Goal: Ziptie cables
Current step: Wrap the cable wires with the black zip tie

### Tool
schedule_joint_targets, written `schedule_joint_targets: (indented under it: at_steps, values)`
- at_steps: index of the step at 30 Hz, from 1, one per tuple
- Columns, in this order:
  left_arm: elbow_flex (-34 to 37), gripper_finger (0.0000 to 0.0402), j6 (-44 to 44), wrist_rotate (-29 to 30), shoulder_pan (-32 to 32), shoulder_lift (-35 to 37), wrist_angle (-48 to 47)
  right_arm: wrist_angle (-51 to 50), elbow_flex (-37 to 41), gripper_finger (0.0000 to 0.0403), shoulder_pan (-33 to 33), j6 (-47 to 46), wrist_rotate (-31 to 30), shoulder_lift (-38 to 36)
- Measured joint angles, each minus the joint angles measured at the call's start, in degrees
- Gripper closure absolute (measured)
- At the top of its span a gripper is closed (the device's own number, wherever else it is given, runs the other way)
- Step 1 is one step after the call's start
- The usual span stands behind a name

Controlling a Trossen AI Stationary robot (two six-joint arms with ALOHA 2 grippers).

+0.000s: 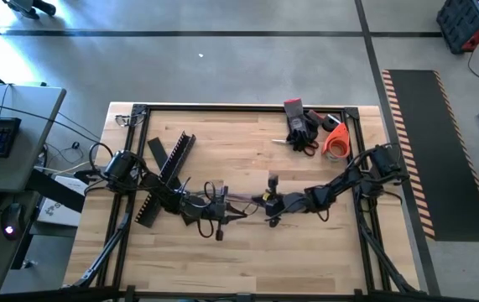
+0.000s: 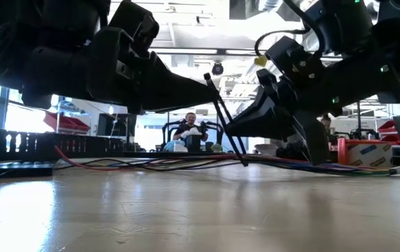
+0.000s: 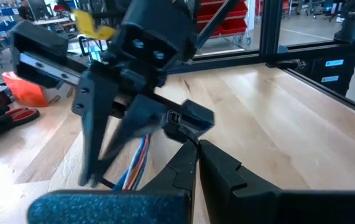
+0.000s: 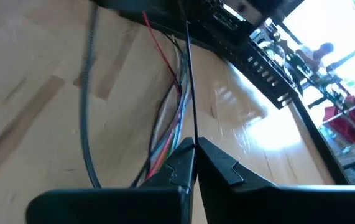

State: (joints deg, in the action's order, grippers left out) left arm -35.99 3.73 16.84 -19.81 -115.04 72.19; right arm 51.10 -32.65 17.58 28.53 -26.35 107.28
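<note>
The cables [image 1: 243, 201], a loose bundle of thin coloured wires, lie along the table's middle; they also show in the low view [image 2: 178, 165]. A thin black ziptie strap [image 2: 226, 122] rises slanting from the bundle. My left gripper [image 1: 218, 207] comes in from the table's left. It is shut at the strap's upper end. My right gripper [image 1: 271, 201] comes in from the right. It is shut on the strap, just above the wires [image 4: 171, 134]. Whether the strap loops the bundle, I cannot tell. My left gripper pinches the strap's upper end [image 2: 208, 78] between its two fingertips, coming from the table's left. In its wrist view a small black piece [image 3: 176, 118] sticks out beyond the shut tips. The strap is clear of the table there. My right gripper pinches the strap [image 4: 191, 132] between its two fingertips, coming from the table's right and slanting down. The strap runs straight on beyond the fingers toward my left arm. Its lower end [image 2: 245, 162] reaches down to the wires on the table.
Long black bars with slotted edges [image 1: 168, 164] lie at the table's left, behind my left arm. An orange tape roll [image 1: 337, 143] and red-handled tools [image 1: 302, 126] sit at the far right. A black frame [image 1: 247, 106] borders the table. A person [image 2: 189, 129] sits in the room beyond.
</note>
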Motion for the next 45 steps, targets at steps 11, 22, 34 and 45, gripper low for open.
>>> schedule_joint_targets:
  at_steps: [11,22,34,45]
  values:
    - [0.0,0.0402,1.44,0.17,0.02,0.0,0.49,-3.02,-1.7,0.0403,0.18,-1.11,-0.11,0.0]
    - [0.0,0.0402,1.42,0.26,0.02,0.02,-0.27,-2.81,-0.28,0.0403,0.04,-7.28,-0.09,0.0]
    - [0.0,0.0402,1.46,0.27,0.02,0.02,-0.04,-2.48,-0.28,0.0403,0.04,-7.54,-0.3,0.0]
    - [0.0,0.0402,1.46,0.19,0.08,0.02,1.1,-3.38,-1.04,0.0403,0.04,-7.63,-0.62,0.0]
